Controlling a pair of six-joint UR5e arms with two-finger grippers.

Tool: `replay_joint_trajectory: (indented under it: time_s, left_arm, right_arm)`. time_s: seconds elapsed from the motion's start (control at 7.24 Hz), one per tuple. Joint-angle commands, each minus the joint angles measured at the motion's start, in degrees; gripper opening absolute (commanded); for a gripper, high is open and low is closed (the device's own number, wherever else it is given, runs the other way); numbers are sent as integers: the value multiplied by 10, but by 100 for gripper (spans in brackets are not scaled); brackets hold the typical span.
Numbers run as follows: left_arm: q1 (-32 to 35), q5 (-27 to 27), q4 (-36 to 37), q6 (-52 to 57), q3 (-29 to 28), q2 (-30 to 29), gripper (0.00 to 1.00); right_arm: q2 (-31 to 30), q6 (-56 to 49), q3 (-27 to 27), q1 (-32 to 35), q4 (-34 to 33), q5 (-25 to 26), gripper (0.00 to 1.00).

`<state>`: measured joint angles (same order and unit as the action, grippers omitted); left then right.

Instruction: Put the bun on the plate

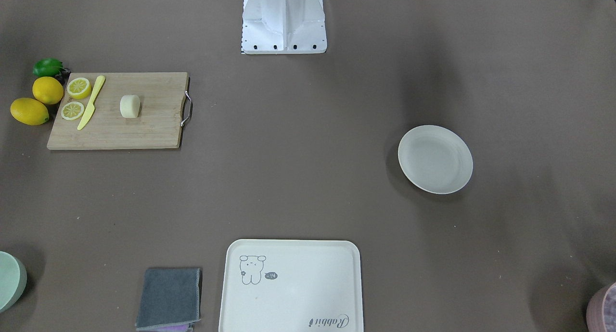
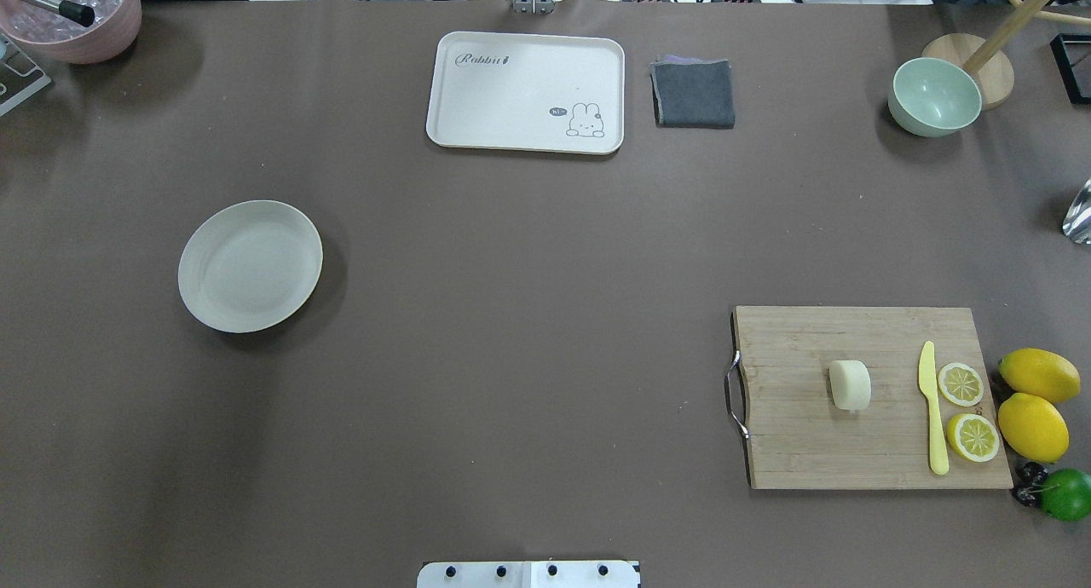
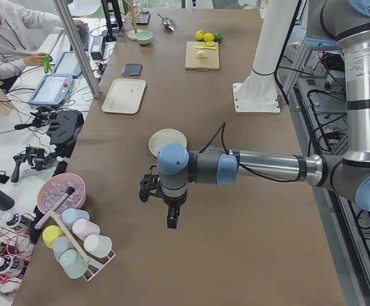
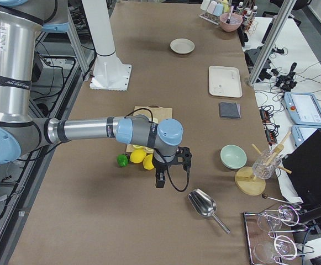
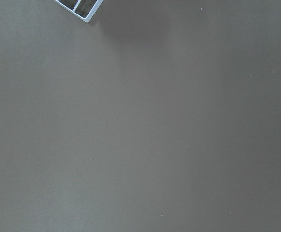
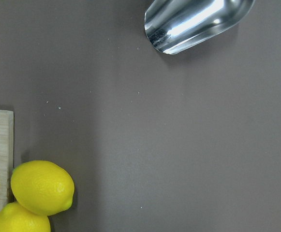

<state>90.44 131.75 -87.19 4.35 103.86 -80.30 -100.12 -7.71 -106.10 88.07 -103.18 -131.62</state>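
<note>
A: Pale cream, the bun (image 2: 850,384) is found on the wooden board (image 2: 793,452), between its handle and the knife (image 2: 933,409). The plate (image 2: 250,266) lies well apart, on the left side.

B: And the grippers?

A: The right gripper (image 4: 160,179) hangs just past the lemons (image 2: 1033,427), the left gripper (image 3: 170,220) on the plate's side. Each is parted wide. The bun is probably best pinched lightly across its rounded flanks, clear of the knife.

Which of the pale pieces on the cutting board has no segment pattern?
The bun: the smooth cream lump at the middle of the cutting board, across the yellow knife from the two lemon slices, which both show segments.
</note>
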Motion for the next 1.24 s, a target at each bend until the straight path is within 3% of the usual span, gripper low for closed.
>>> replay_joint_trajectory:
  time_s: [0.0, 0.28, 1.11]
  left_arm:
    - [-3, 3, 1, 2, -1, 2, 98]
    - [-3, 4, 1, 0, -1, 2, 98]
    - [-5, 3, -17, -2, 12, -10, 98]
  right_arm:
    - [-2, 1, -1, 0, 0, 0, 100]
    - [-11, 0, -28, 1, -8, 0, 100]
    - [-4, 1, -36, 1, 0, 0, 100]
